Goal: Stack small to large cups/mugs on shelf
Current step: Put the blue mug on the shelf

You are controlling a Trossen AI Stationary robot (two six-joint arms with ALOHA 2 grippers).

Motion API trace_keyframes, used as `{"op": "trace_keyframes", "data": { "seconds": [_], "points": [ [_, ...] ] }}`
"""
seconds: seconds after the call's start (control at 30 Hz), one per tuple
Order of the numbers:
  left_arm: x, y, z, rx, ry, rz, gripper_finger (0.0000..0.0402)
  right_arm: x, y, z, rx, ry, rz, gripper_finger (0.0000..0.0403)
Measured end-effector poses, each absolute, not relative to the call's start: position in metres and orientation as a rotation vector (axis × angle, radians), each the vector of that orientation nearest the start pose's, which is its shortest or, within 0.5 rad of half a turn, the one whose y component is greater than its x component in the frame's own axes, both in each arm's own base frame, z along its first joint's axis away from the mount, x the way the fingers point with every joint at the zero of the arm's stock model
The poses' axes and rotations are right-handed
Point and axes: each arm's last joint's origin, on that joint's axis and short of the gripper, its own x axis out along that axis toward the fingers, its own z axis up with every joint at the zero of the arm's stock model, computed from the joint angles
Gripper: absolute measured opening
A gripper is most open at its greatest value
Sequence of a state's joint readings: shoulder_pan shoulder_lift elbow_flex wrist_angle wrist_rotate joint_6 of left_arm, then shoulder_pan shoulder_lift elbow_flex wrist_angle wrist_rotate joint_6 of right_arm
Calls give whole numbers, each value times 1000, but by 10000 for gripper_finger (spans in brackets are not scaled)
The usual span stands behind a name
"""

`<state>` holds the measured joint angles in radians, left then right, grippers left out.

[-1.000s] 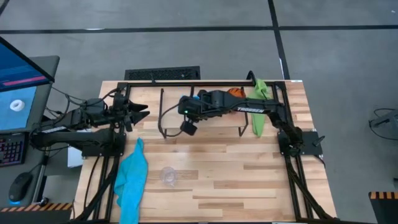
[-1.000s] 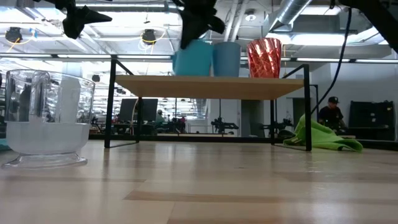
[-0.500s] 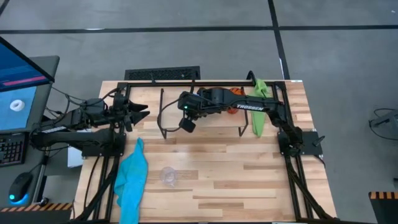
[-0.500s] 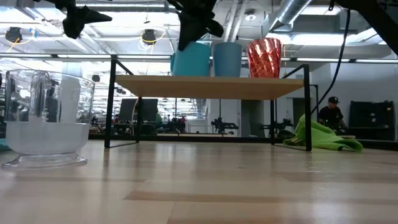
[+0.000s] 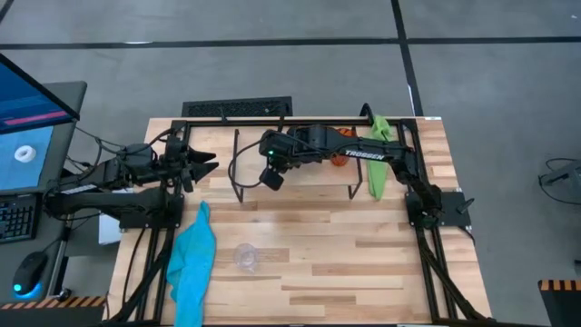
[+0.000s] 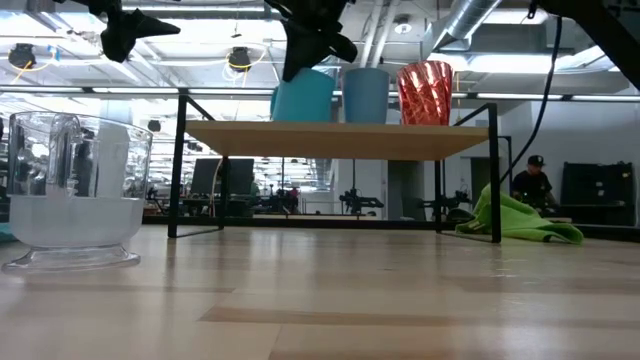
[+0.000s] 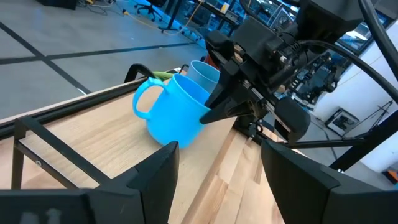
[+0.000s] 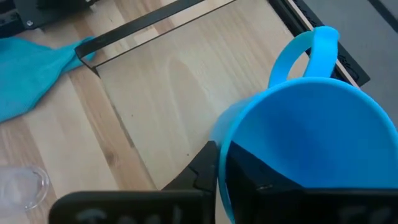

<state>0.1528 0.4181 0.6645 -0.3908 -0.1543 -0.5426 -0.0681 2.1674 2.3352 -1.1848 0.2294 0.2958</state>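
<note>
The light-blue mug (image 6: 304, 97) stands on the shelf (image 6: 340, 139) at its left end, beside the blue handleless cup (image 6: 366, 95) and the orange cup (image 6: 425, 92). My right gripper (image 6: 310, 45) reaches over the shelf from the right and is starting to open around the mug's rim. The clear glass cup (image 5: 245, 256) stands on the tabletop near the front; it also shows in the low view (image 6: 78, 190). My left gripper (image 5: 209, 163) hovers open and empty left of the shelf. My right gripper is at the mug's rim (image 8: 227, 140) on the side opposite the handle (image 8: 306, 51), one finger inside the mug and one finger (image 8: 200, 169) outside. The fingers slant down from above and from the table's right. The mug's base (image 7: 165, 140) is on the shelf board, slightly tilted.
A teal cloth (image 5: 193, 256) lies at the front left of the table and a green cloth (image 5: 378, 156) hangs at the shelf's right end. A dark keyboard (image 5: 238, 108) lies beyond the table's far edge. A person (image 6: 534, 180) is far off in the room.
My right gripper has moved a little toward the table's left edge, and is starting to open around the light-blue mug's rim. The mug has slid left along the shelf board, away from the blue cup.
</note>
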Motion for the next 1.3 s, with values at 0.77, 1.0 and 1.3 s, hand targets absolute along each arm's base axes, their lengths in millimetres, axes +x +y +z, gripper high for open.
{"op": "trace_keyframes", "data": {
  "seconds": [0.77,1.0,1.3],
  "points": [
    [95,19,315,-534,59,338,220,451,-52,343,218,921,-428,62],
    [95,19,315,-535,59,338,220,453,-56,344,219,897,-433,62],
    [95,19,315,-535,58,338,220,453,-56,344,210,900,-424,65]
  ]
}}
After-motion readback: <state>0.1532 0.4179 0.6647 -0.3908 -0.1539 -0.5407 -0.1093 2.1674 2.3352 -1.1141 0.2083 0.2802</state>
